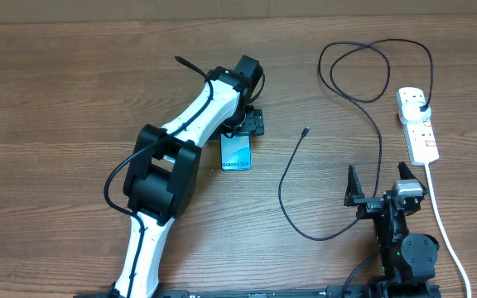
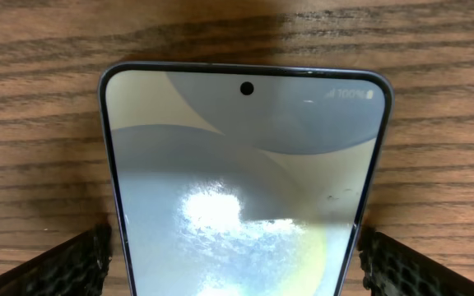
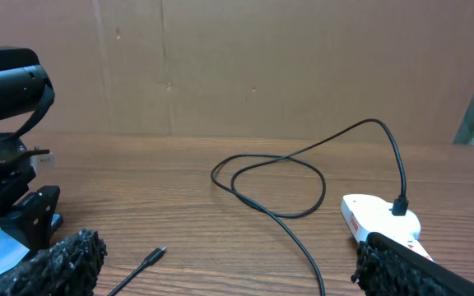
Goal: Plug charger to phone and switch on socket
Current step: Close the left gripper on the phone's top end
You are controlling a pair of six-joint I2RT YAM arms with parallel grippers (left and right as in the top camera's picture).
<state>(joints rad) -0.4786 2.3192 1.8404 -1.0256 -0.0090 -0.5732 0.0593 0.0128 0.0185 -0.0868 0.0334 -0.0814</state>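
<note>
While the left claw (image 2: 237, 267) brackets the slick phone (image 1: 237, 154) midway between the tabletop's (image 1: 56, 99) side edges, grip unconfirmed, the right claw (image 1: 379, 189) gapes empty at the near edge; the limp charger (image 1: 281, 178) looks best pinched just behind its tip (image 1: 305, 130).

The phone (image 2: 245, 205) has a glossy glass face; the table (image 2: 39, 123) is matt grained wood; the socket (image 1: 421, 132) looks like smooth white plastic.
</note>
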